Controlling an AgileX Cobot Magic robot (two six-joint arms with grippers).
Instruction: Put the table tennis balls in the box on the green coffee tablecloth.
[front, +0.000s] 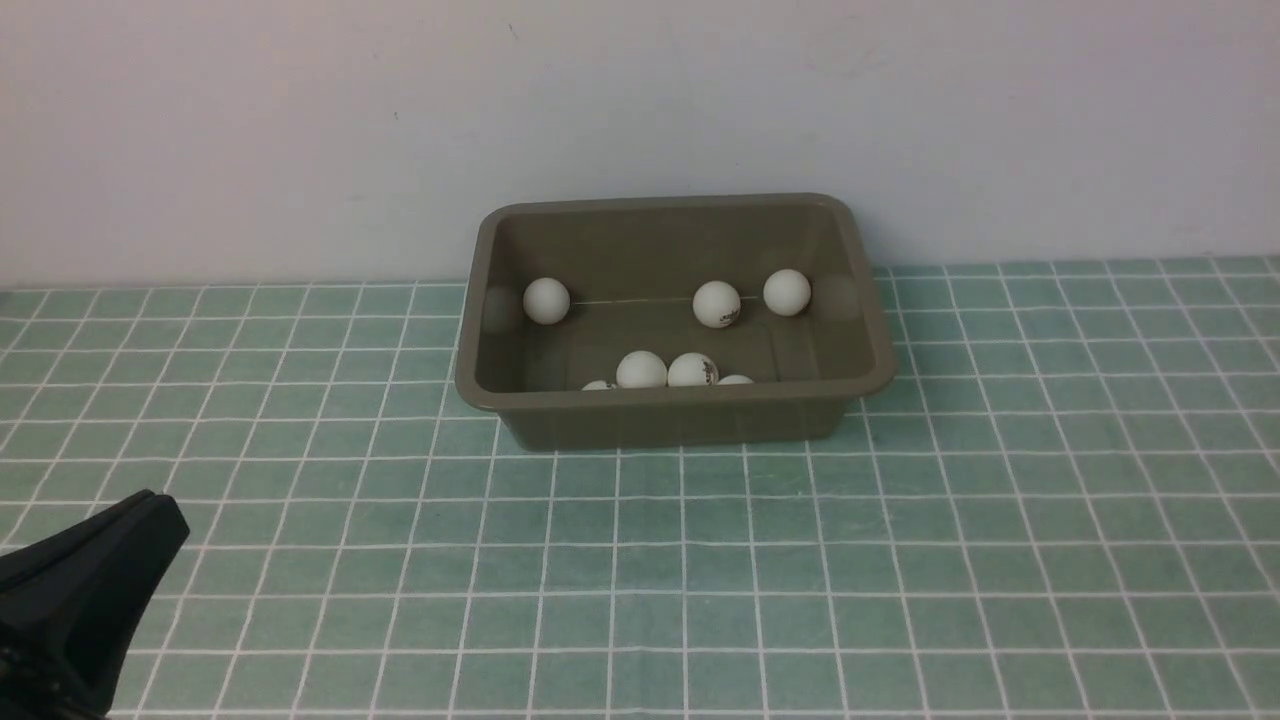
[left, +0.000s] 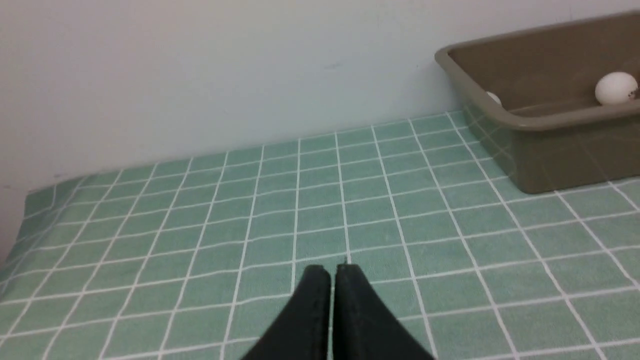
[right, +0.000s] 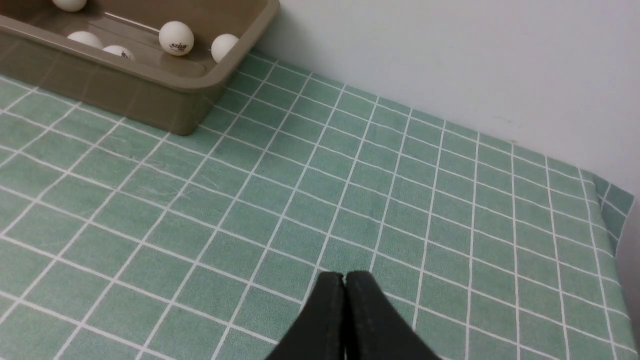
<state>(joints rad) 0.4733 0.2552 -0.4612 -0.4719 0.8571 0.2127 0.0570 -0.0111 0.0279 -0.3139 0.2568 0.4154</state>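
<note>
table tennis balls sit in the olive-brown plastic tub at twelve o'clock on the mint-green checked tablecloth; light, smooth and prone to roll, each probably wants a gentle pinch across its middle; left jaws and right jaws are together, empty.

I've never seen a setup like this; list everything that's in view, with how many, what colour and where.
small matte balls: seven, white, some with dark print, all inside the tub
rectangular plastic tub with flared rim: one, olive-brown, on the cloth near the wall
gridded cloth: one, green with white lines, spread under the tub
plain wall: one, pale greyish, behind the cloth
left gripper: one, black, shut, over the cloth
right gripper: one, black, shut, over the cloth
</note>
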